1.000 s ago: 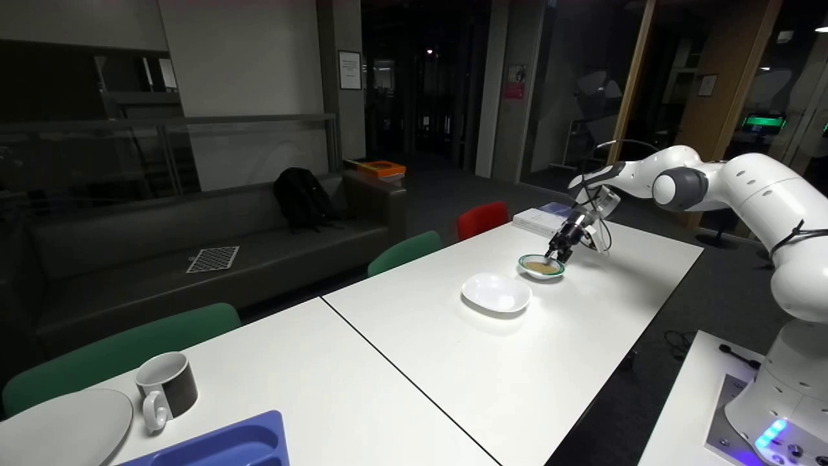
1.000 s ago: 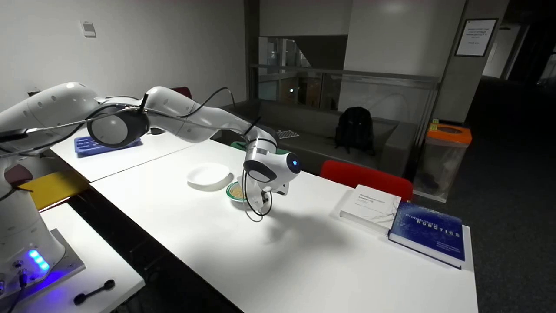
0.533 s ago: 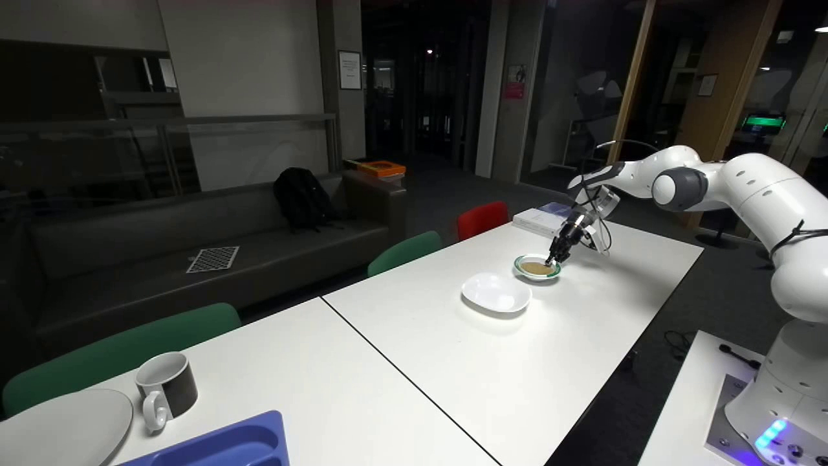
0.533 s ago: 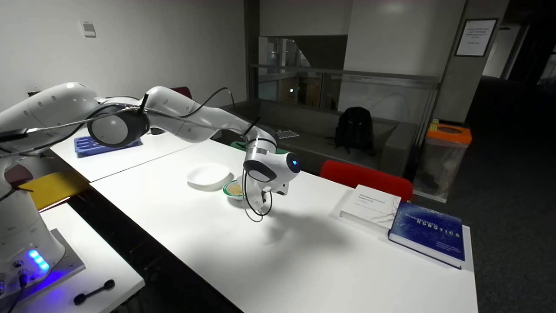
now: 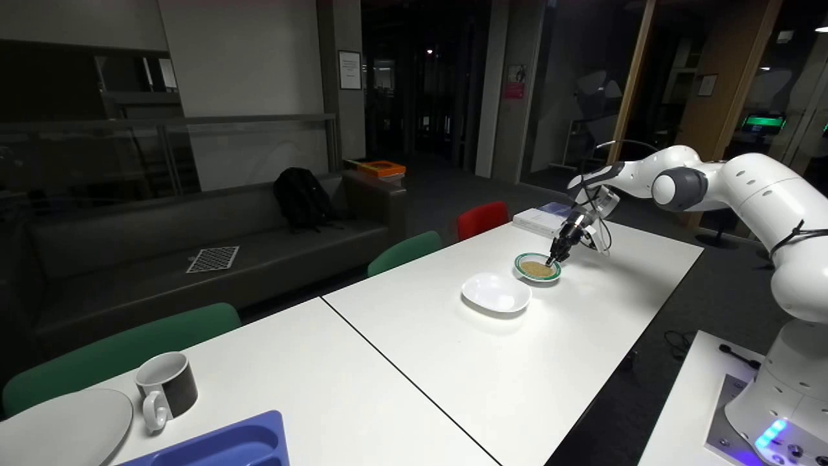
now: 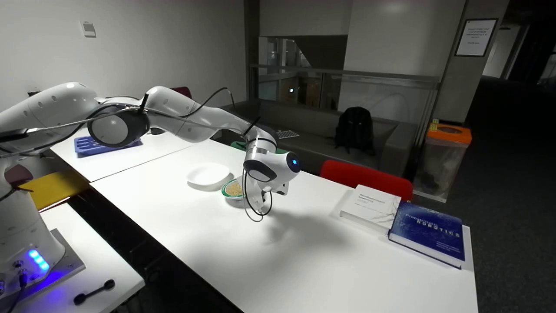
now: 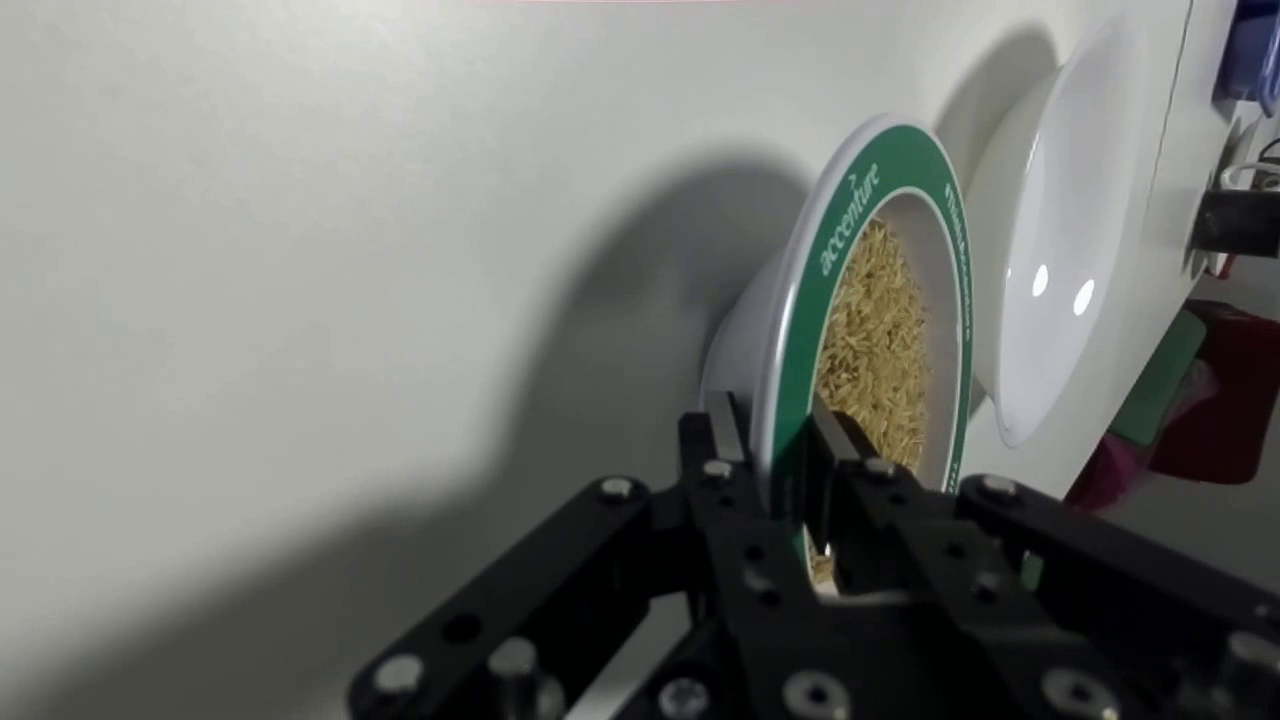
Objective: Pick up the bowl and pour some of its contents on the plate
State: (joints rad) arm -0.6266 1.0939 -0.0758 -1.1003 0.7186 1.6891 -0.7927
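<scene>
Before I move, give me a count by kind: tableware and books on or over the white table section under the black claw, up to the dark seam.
Bowls: 1 (round green-rimmed white bowl, its rim gripped in the black claw)
Plates: 1 (shallow glossy white plate)
Books: 2 (thick white book, dark blue book)
Total: 4

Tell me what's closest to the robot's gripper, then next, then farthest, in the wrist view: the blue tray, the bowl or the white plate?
1. Bowl: right in the gripper, which pinches its rim.
2. White plate: just past the bowl, toward the picture's right.
3. Blue tray: way off in the top right corner.
</scene>
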